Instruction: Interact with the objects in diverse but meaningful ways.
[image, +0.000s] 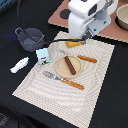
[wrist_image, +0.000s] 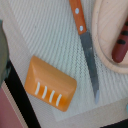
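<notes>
The golden scored bread loaf lies on the beige placemat near its far edge; it also shows in the wrist view. My gripper hangs just above and beside the loaf, under the white arm; its fingers are too hidden to read and only one shows in the wrist view, at its left edge. The brown sausage lies on a tan plate, also in the wrist view. The white-blue-green carton, the grey two-handled pot and the white fish piece are at the exterior view's left.
An orange-handled knife lies between loaf and plate, also in the wrist view. An orange-handled fork lies in front of the plate. A brown board and a bowl are at the back.
</notes>
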